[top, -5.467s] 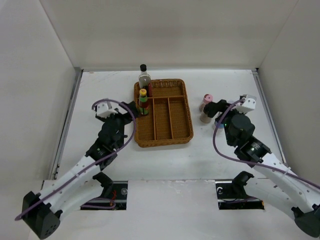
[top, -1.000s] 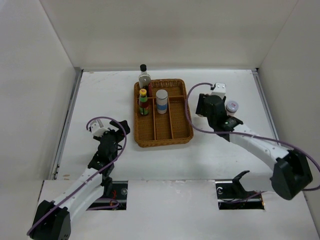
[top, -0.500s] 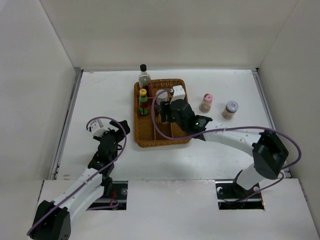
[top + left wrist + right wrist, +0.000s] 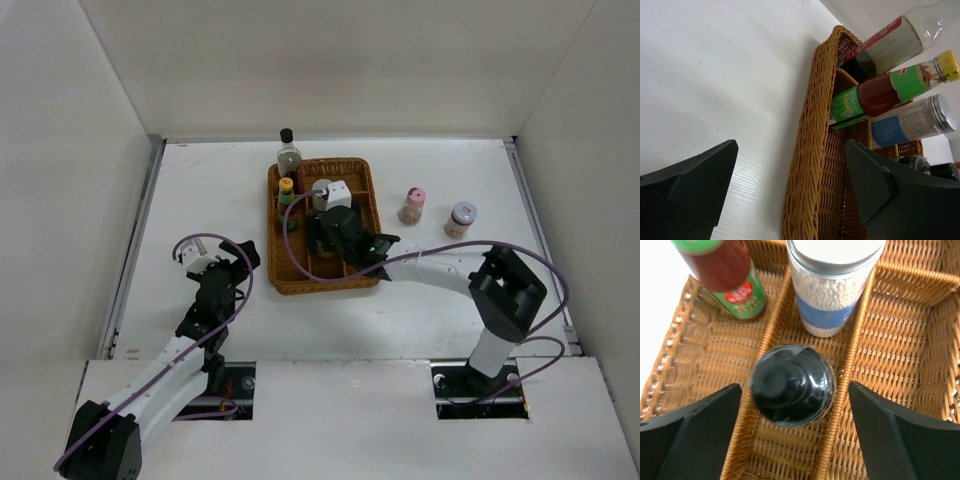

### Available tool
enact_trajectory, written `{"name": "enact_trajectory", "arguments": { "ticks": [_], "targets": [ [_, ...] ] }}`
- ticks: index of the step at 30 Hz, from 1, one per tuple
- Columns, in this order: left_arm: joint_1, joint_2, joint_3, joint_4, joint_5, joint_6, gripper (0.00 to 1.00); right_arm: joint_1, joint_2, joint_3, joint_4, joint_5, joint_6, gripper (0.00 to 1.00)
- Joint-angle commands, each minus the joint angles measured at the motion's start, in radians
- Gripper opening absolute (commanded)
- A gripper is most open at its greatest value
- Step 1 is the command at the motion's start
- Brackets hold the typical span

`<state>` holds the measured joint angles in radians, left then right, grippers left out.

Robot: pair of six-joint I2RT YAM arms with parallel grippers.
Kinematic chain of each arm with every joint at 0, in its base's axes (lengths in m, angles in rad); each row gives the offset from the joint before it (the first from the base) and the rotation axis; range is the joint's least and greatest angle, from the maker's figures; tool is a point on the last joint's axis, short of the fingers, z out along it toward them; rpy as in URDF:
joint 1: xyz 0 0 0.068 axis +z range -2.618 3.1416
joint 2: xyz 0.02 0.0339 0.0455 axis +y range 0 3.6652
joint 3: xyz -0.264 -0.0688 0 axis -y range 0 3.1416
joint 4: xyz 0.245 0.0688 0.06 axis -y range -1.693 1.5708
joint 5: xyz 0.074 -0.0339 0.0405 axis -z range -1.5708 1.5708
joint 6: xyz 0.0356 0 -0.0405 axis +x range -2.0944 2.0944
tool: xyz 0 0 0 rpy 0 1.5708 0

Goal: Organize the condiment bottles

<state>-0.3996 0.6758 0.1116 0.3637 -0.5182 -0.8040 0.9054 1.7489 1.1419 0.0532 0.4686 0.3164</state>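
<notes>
Reaching across from the right of the overhead frame, the right gripper point(image 4: 793, 407) now sits over the centre of the tray point(image 4: 383, 262). One second ago it was outside the tray, near the lavender-lidded jar point(image 4: 461, 219). Its fingers stand wide apart, one on each side of the dark bottle point(image 4: 792, 387), with clear gaps and no contact. The dark bottle stands upright in the middle compartment, just below the blue-labelled jar point(image 4: 832, 290) in the right wrist view. The yellow-capped bottle point(image 4: 287, 198) occupies the compartment to the left.

Judgement: the dark bottle is delivered and released. The pink-lidded jar point(image 4: 413, 205) and the lavender-lidded jar stand on the table point(image 4: 200, 200) to the right of the tray, apart from it. These are the outstanding items. The left gripper point(image 4: 790, 150) is at lower left, with its fingers wide and holding nothing.
</notes>
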Motion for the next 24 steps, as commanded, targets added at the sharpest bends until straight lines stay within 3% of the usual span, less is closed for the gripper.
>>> {"name": "enact_trajectory", "arguments": {
  "ticks": [1, 5, 10, 14, 21, 24],
  "targets": [
    [0.005, -0.001, -0.007, 0.052, 0.006, -0.006, 0.89, 0.01, -0.136, 0.013, 0.08, 0.036, -0.019, 0.97],
    [0.002, -0.007, -0.007, 0.052, 0.006, -0.006, 0.89, -0.065, -0.323, -0.108, 0.082, 0.03, -0.013, 1.0],
    [0.0, 0.004, -0.006, 0.055, 0.004, -0.006, 0.89, -0.31, -0.431, -0.226, 0.08, 0.025, 0.022, 1.0],
    [-0.002, 0.01, -0.004, 0.061, 0.003, -0.006, 0.89, -0.472, -0.338, -0.2, 0.07, 0.012, 0.029, 1.0],
    [-0.003, 0.018, -0.004, 0.061, 0.0, -0.006, 0.89, -0.564, -0.12, -0.076, 0.049, -0.067, 0.018, 1.0],
    [-0.003, 0.013, -0.006, 0.061, 0.001, -0.006, 0.89, -0.576, -0.059, -0.047, 0.054, -0.077, 0.023, 0.89]
  ]
}}
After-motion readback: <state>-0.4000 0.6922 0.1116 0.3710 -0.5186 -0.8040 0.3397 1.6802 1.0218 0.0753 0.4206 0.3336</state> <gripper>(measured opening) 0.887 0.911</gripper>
